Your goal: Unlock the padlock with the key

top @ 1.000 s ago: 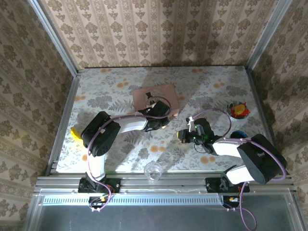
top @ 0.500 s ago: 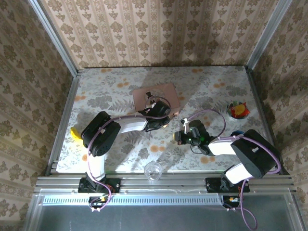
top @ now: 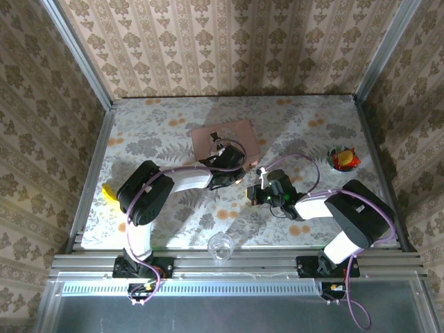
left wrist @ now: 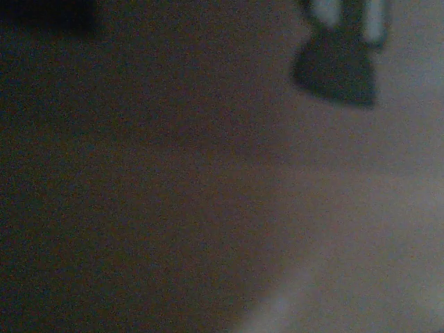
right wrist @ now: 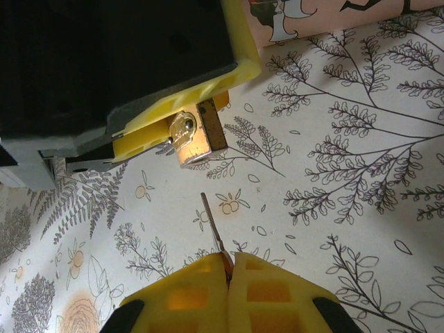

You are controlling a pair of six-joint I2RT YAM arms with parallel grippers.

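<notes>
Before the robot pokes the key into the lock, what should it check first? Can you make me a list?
1. Key pinched tight in the right fingers: ok.
2. Padlock gripped by the left fingers: ok.
3. Keyhole turned toward the key: ok.
4. Key tip inside the keyhole: not ok, there is a gap between them.
5. Key lined up exactly with the keyhole: cannot tell.
6. Pink box out of the key's path: ok.

Black-jointed arms (top: 191, 180) with white links carry purple cables (top: 300, 157); the right tool (right wrist: 229, 260) has yellow fingers (right wrist: 187, 291).
</notes>
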